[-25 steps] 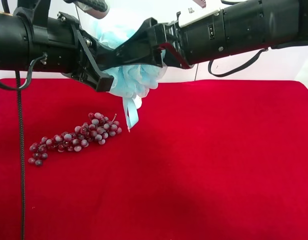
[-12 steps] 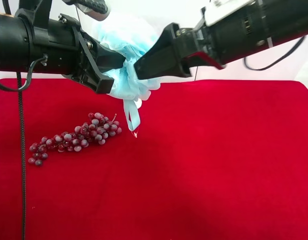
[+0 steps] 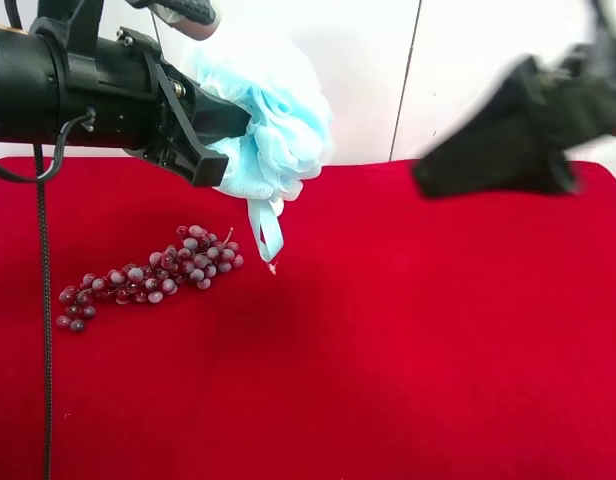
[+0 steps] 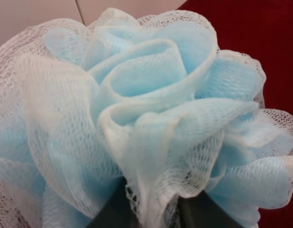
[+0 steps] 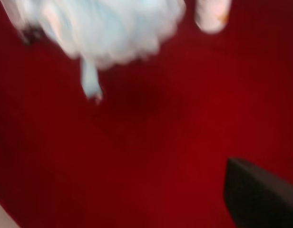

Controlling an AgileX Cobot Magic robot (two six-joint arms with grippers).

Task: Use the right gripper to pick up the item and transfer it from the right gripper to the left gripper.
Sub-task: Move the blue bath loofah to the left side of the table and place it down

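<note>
A pale blue mesh bath pouf hangs in the air above the far edge of the red-covered desk, clenched in the left gripper, its ribbon loop dangling. Dark red grapes lie on the cloth below. The right gripper is well apart from the pouf and blurred, its jaws open.

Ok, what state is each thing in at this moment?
bath pouf: held in the air, ribbon loop dangling.
left gripper: shut on the bath pouf.
right gripper: apart from the bath pouf; open.
grapes: lying on the red cloth, untouched.
</note>
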